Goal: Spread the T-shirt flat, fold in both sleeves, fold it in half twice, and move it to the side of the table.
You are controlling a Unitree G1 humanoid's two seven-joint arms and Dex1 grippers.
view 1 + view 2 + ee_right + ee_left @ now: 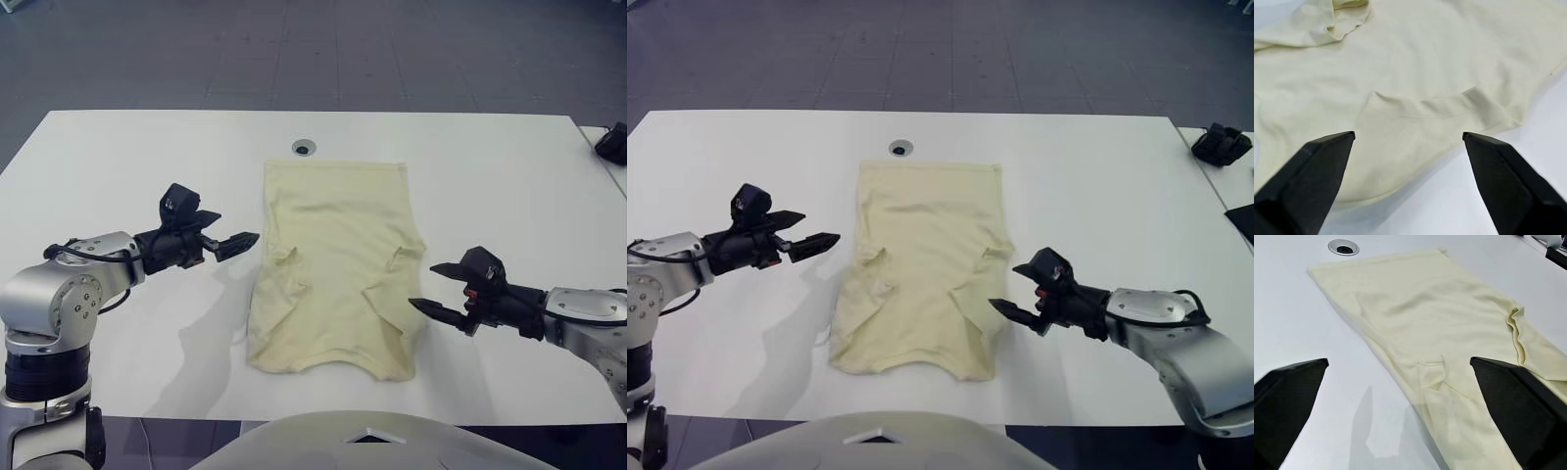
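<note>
The T-shirt (333,264) lies on the table (118,157) between the left claw (238,226) and the right claw (422,285), both spread open and empty (sleeves already tucked in), seemingly poised beside its edges for the halving fold.

Soft matt cloth T-shirt (333,259) on smooth white table (127,157).

A pale yellow T-shirt (333,264) lies on the white worktop (127,166), both sleeves folded in over its body. The left claw (238,226) hovers just beside its left edge, fingers apart. The right claw (421,285) hovers at its right edge, also spread. A cable grommet (304,148) sits just beyond the far hem.
</note>
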